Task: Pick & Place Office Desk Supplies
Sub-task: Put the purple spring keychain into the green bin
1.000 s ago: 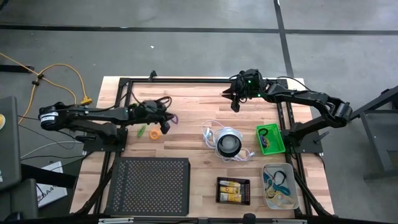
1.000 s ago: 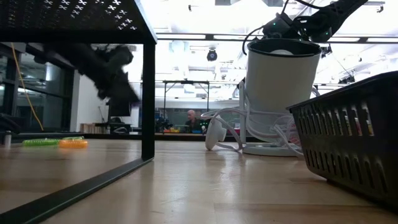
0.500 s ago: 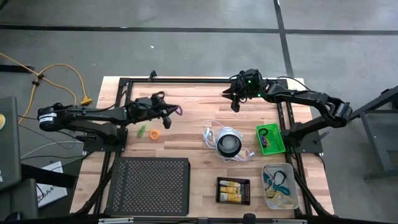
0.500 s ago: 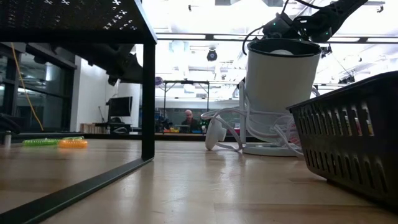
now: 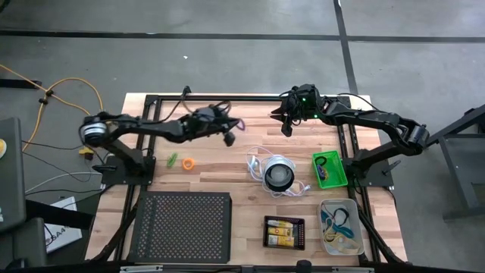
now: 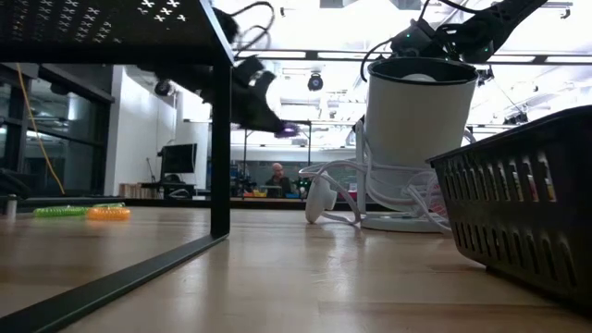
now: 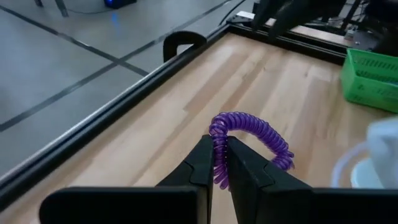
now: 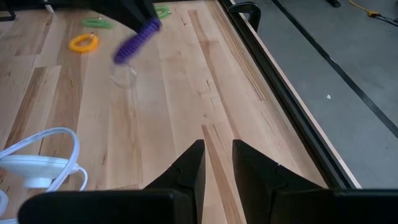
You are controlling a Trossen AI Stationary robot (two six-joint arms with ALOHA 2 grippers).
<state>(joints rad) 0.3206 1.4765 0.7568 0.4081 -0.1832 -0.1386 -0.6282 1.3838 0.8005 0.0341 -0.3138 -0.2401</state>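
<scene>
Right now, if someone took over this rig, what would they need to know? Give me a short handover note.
Left gripper: shut on the purple coil loop, held above the table's far middle.
Right gripper: holds nothing, fingers slightly apart, hovering near the far edge.
Done: yellow-and-white packs lie in the black tray; cords in the clear tray; items already in the green tray.
Left: place the purple loop, probably in the green tray; then the orange loop and green loop lying on the wood at left.
</scene>
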